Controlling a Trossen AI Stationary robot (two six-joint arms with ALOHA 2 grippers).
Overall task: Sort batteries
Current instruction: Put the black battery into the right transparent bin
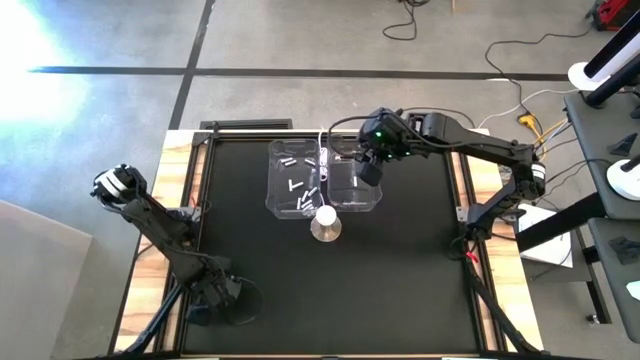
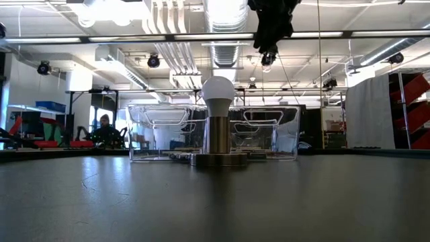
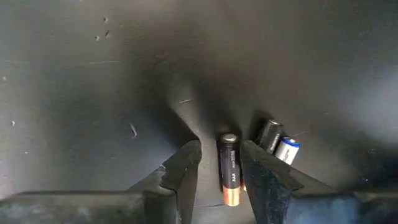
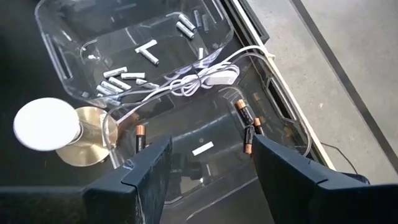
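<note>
Left wrist view: my left gripper (image 3: 219,171) sits low on the black mat, fingers open around a dark copper-tipped battery (image 3: 229,168); two more cells (image 3: 278,140) lie just beside. My right gripper (image 4: 208,163) hangs over the right bin (image 4: 283,115), fingers apart, empty. Silvery batteries (image 4: 121,79) fill the left bin (image 4: 53,40).

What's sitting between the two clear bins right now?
A white cable with its inline switch runs along the seam between the bin of silvery batteries and the bin of dark batteries. The right wrist view shows it best.
</note>
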